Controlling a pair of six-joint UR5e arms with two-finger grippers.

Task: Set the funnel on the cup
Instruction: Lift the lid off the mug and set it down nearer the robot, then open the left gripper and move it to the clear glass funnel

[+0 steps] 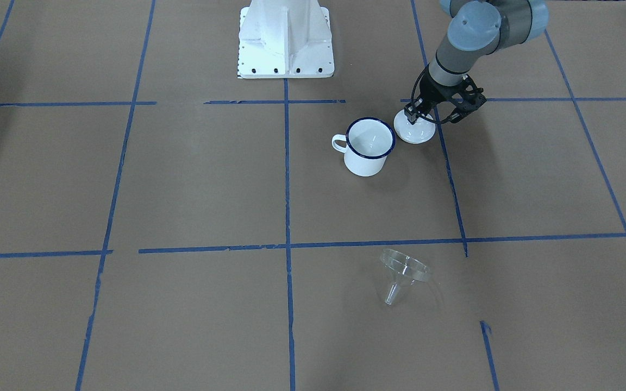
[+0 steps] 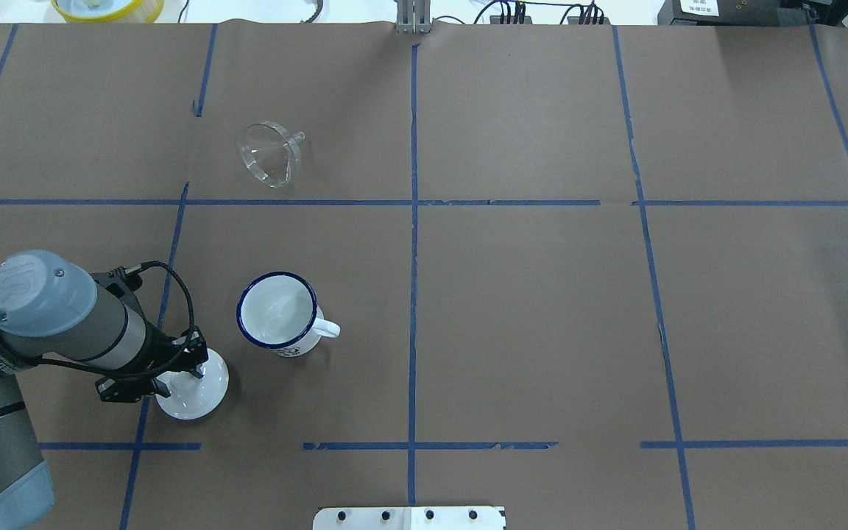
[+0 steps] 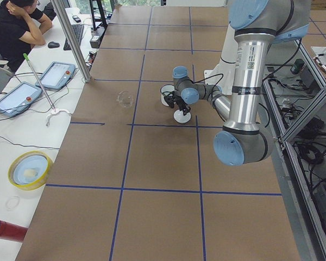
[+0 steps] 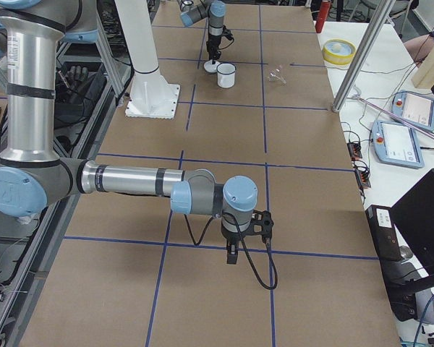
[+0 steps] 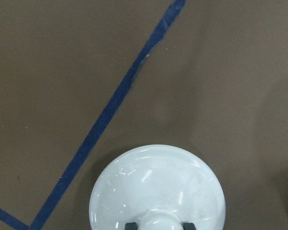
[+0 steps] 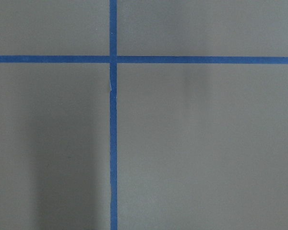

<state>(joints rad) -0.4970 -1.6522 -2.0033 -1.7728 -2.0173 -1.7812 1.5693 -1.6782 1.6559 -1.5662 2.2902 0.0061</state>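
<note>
2 fingers (image 5: 130,225) of left gripper (image 5: 158,226) flanking lid (image 5: 153,184) knob (image 5: 159,219), clamping unclear; right gripper (image 4: 232,254), open

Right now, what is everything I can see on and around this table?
funnel: one, clear, on its side at the table's far part.
cup: one, white with a dark blue rim, upright and uncovered.
lid: one, white, knobbed, on the table beside the cup.
table: one, brown paper with blue tape lines.
base plate: one, white, at the robot's edge.
yellow-rimmed dish: one, on the side desk.
red cylinder: one, same desk.
handheld screens: two, grey, same desk.
person: one, black shirt, seated.
left gripper: black, astride the lid's knob; grip unclear.
right gripper: black, over bare table; open.
</note>
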